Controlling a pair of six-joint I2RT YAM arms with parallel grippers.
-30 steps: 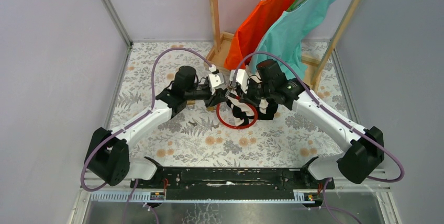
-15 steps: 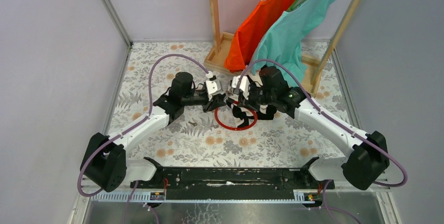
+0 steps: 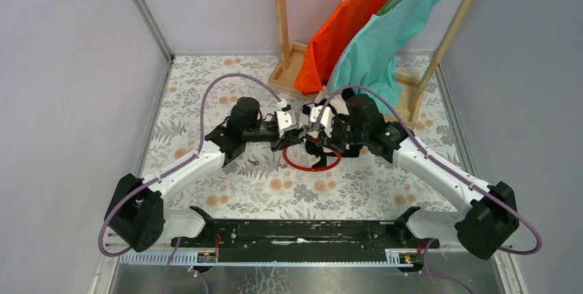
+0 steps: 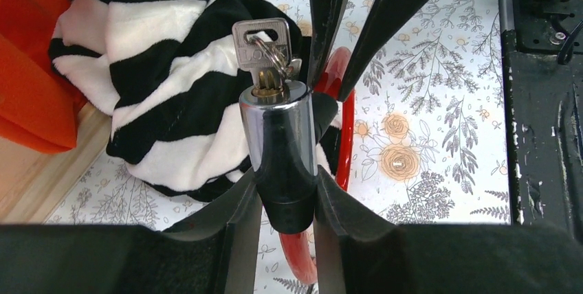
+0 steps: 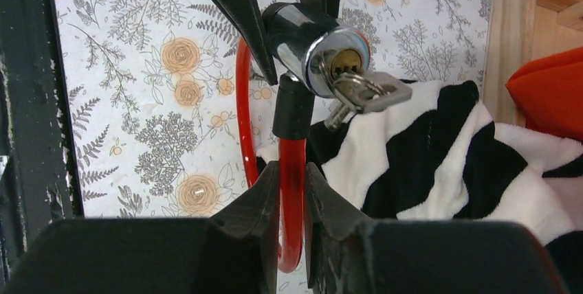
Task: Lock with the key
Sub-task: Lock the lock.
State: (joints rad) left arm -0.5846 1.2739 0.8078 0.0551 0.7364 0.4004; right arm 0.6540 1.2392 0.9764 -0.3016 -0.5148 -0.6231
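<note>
We log left gripper (image 4: 287, 194) clamped on chrome lock cylinder (image 4: 275, 122), key (image 4: 260, 40) seated in its end farthest from that gripper, right gripper (image 5: 291, 177) pinching red cable (image 5: 242, 95).

Bright, even indoor light, soft faint shadows; glare streaks on the chrome lock (image 4: 265, 136); closest foreground slightly blurred
</note>
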